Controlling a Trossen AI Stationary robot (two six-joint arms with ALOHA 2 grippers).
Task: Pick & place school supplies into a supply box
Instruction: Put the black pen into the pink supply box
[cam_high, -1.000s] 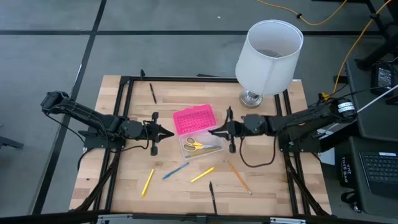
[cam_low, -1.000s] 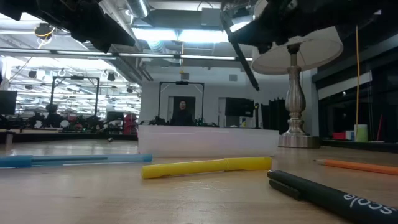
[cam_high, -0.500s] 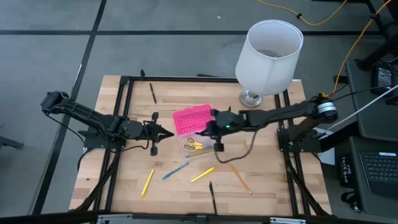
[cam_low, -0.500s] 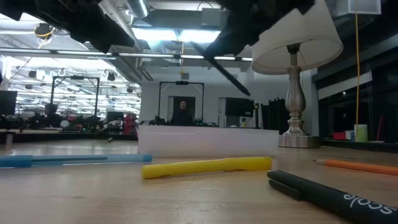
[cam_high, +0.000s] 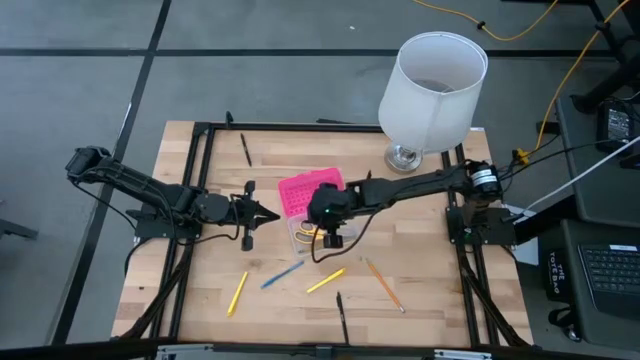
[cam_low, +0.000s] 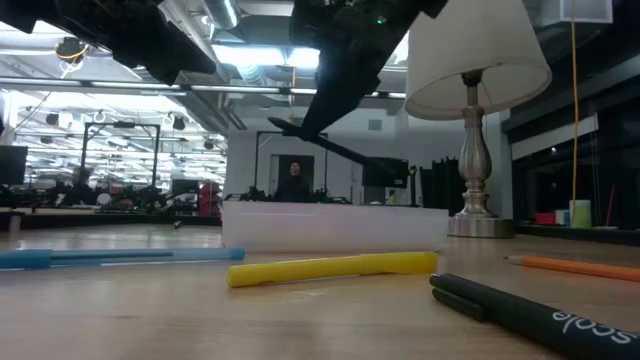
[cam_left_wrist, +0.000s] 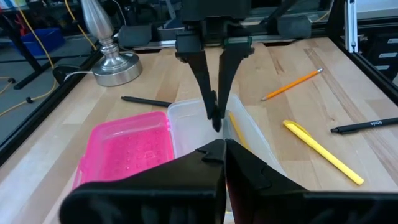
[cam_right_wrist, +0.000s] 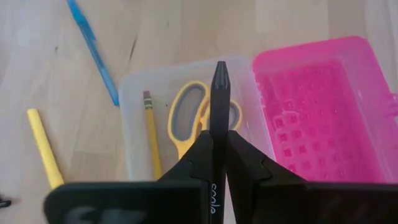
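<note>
Nearest the front edge of your counter (cam_high: 200, 300) you've got a black pen (cam_high: 341, 316) lying loose, with a yellow pen (cam_high: 237, 292), a blue pen (cam_high: 283, 274), a second yellow pen (cam_high: 326, 280) and an orange pencil (cam_high: 384, 285) spread in a row just behind it, none of them touching each other.

Go a bit further in and your right hand (cam_high: 318, 215) is hanging over the supply box's clear base (cam_high: 303, 237), well above it going by the low view. It's pinched shut on a black marker pen (cam_right_wrist: 217, 118), which sticks out past the fingertips and points sideways over the base. Inside the base you can see the yellow-handled scissors (cam_right_wrist: 186, 121) and a pencil (cam_right_wrist: 151, 140) lying next to them along one wall.

The pink lid (cam_high: 305, 191) is flipped open flat on the counter, joined to the base on its far side.

Your left hand (cam_high: 268, 214) sits off to the side of the box, fingers closed with nothing in them, pointing at it.

Further back there's one more black pen (cam_high: 245, 149) near the far rail, and the white lamp (cam_high: 428, 95) stands at the far right corner. Not sure from the overhead shot whether the marker tip is inside the base's walls yet, probably not.
</note>
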